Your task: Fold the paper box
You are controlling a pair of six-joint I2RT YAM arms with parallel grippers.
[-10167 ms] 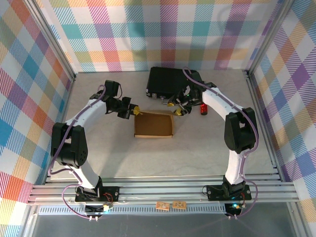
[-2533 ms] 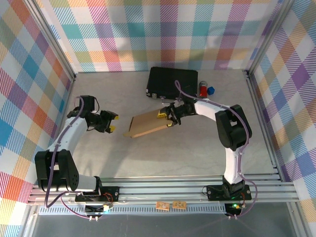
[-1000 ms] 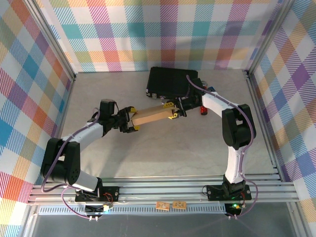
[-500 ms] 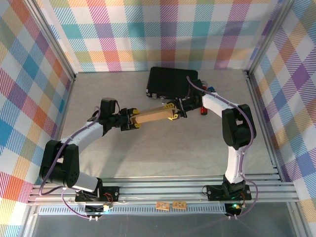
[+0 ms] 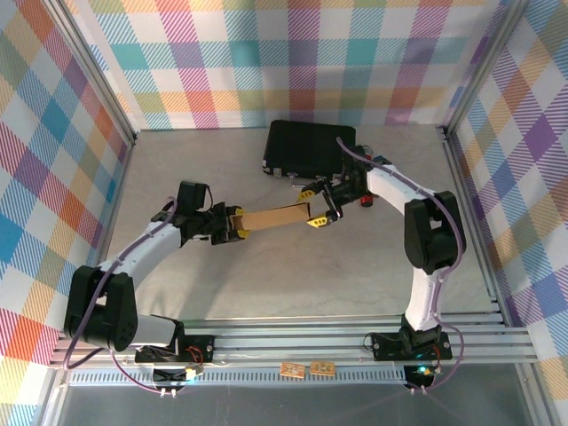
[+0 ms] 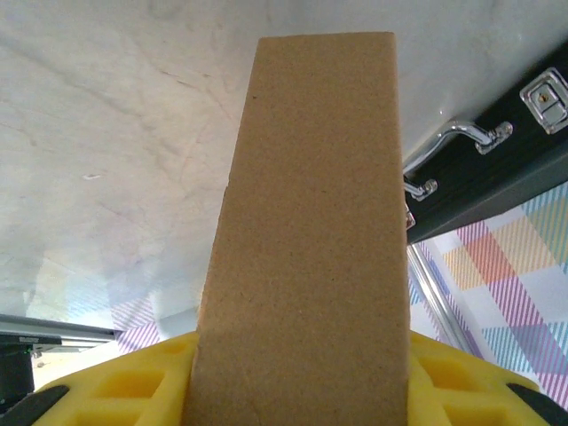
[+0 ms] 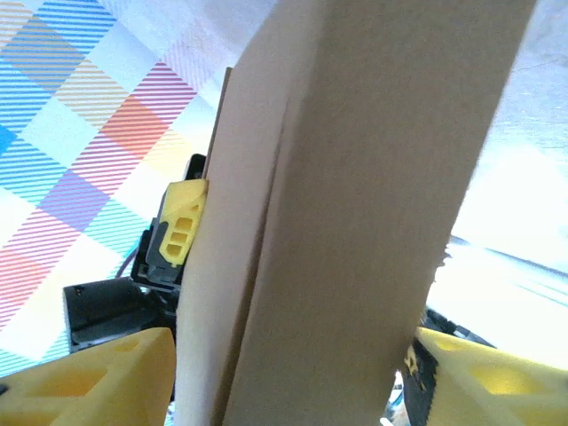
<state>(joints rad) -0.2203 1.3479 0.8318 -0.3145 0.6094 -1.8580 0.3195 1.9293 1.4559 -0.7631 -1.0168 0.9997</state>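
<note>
Holding one end of the paper box [image 5: 271,216], the left gripper [image 5: 232,222] sits nearest to the arm bases. In its wrist view the brown card runs straight out from between its yellow fingers [image 6: 115,390], so it is clamped on the box.

The box is turned on its edge, so from above it is a thin brown strip. It reaches from the left gripper across to the right one, over the middle of the table [image 5: 266,284]. It looks lifted off the table, but I cannot be sure.

At the far end of the box is the right gripper [image 5: 312,207]. Its fingers stand wide, one on each side of the card, so it looks let go. Past it lies the black case [image 5: 311,146], close to the back wall.

What could go wrong? Only one gripper has a real hold now. The far end could sag or swing down, because thin card bends. It could also slip out of the left fingers if the arm turns fast — then the folded sides may pop open again.

Ten seconds ago the box lay flat on the table like a shallow tray. Half a second ago the right fingers were pinched on the card, and now they are spread.
</note>
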